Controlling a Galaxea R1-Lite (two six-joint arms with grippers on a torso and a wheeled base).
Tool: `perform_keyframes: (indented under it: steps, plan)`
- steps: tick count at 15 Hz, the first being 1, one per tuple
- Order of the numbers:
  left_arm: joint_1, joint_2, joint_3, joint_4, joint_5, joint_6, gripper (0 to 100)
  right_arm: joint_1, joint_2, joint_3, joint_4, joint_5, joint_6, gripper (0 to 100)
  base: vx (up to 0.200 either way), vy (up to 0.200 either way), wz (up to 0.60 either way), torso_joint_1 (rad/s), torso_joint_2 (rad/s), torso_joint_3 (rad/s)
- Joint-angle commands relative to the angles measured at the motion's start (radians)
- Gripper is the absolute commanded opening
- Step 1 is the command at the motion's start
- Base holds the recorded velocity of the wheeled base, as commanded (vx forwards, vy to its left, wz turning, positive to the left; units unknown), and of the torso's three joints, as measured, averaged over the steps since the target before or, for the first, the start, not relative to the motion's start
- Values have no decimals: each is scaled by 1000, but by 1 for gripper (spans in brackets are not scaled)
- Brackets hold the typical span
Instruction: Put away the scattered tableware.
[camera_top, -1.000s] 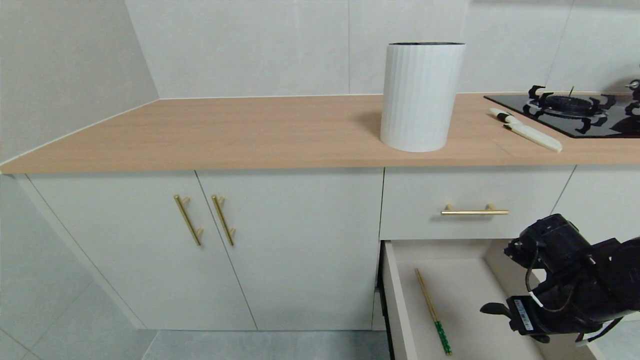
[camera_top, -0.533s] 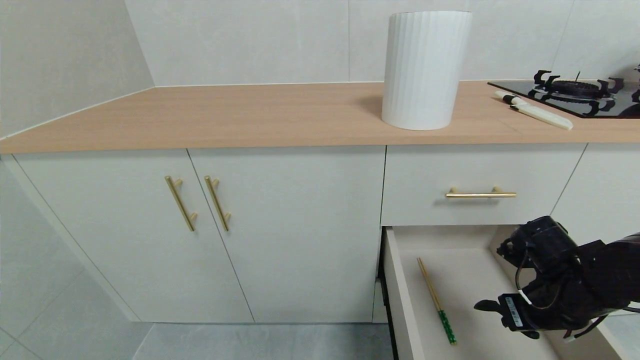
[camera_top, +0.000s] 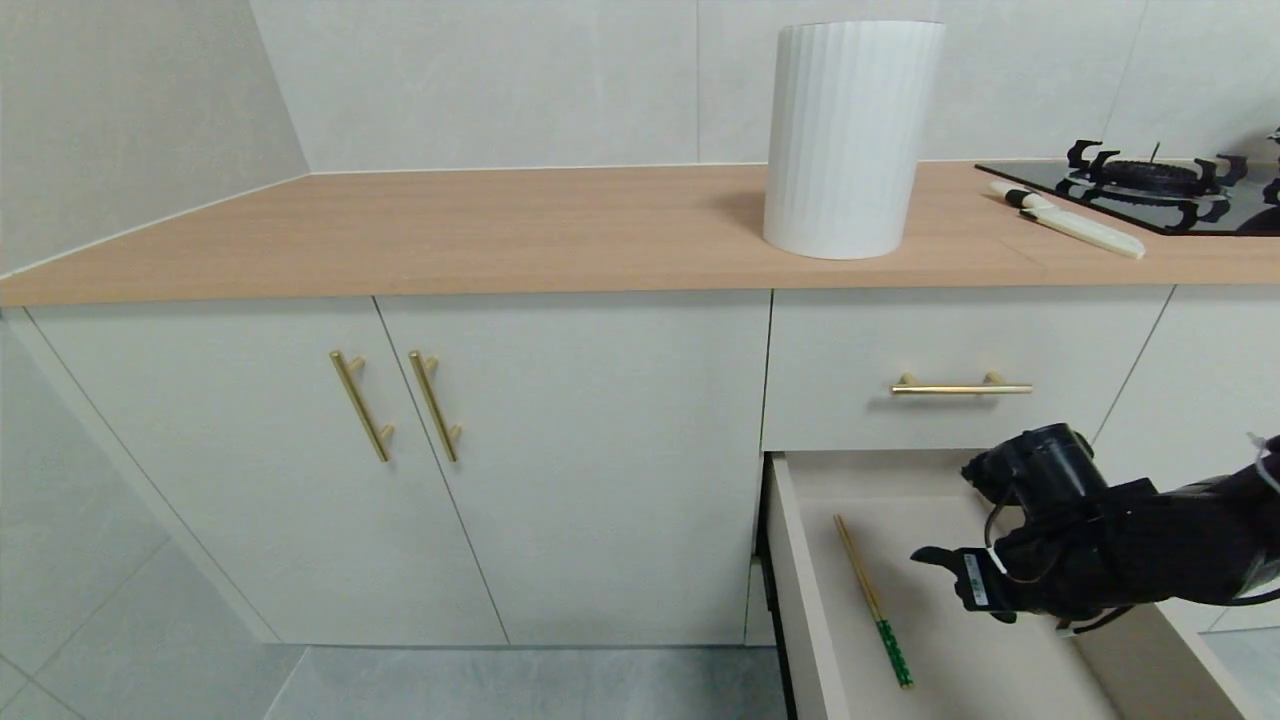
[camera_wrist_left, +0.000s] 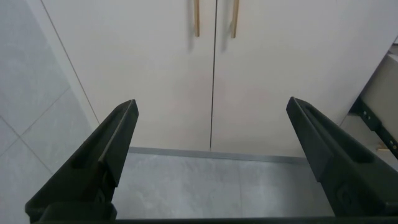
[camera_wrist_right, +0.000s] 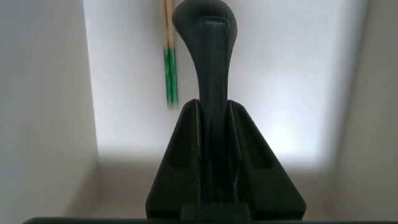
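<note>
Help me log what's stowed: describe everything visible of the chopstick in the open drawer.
The chopstick is slim and straight, pale and wood-like, with a green patterned end toward the front of the drawer. It lies flat on the floor near the left wall, running back to front at a slight angle. One stick or a close pair, I cannot tell. Nothing else touches it; the shut right gripper hangs apart, to its right.

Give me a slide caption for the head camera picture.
Right gripper, shut, over the open drawer where chopsticks lie; white canister and knife sit on the counter.
</note>
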Motion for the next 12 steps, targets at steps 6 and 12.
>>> perform_keyframes:
  steps: [6, 12]
  plan:
    - [0, 0, 0, 0, 0, -1, 100, -26, 393, 59, -446, -85, -57, 0, 0, 0, 0, 0, 0, 0]
    - [0, 0, 0, 0, 0, -1, 100, -26, 421, 58, -507, -111, -58, 0, 0, 0, 0, 0, 0, 0]
